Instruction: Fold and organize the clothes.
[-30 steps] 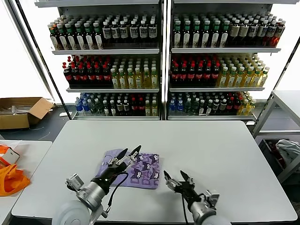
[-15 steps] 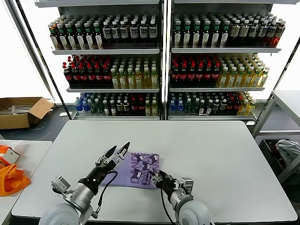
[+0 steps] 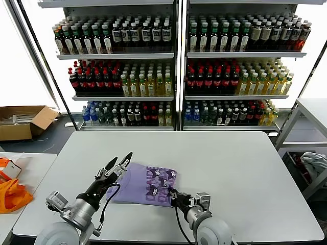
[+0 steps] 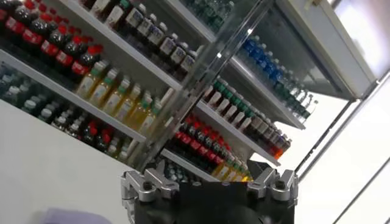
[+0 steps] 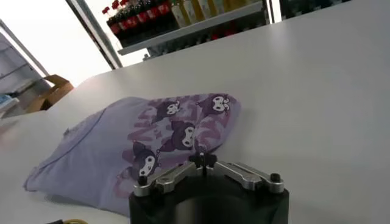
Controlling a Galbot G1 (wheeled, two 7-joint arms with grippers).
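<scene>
A lavender T-shirt (image 3: 143, 185) lies folded on the white table (image 3: 245, 168), its dark purple printed figures facing up at its right side. My right gripper (image 3: 173, 196) is at the shirt's near right edge. In the right wrist view its fingertips (image 5: 202, 160) are shut together on that edge of the shirt (image 5: 152, 143). My left gripper (image 3: 117, 164) is open and empty, raised well above the shirt's left part, with its fingers pointing up and away. The left wrist view looks at the shelves and shows only a corner of the shirt (image 4: 64, 216).
Shelves of bottles (image 3: 173, 76) stand behind the table. A side table at the left holds an orange bag (image 3: 13, 196). A cardboard box (image 3: 23, 120) sits on the floor at the far left. A grey-white cloth (image 3: 314, 163) lies below a table at the right.
My right gripper moved left to the shirt's near right edge and shut on it. My left gripper moved left off the shirt's middle and stayed open. The shirt now looks puffed up.
</scene>
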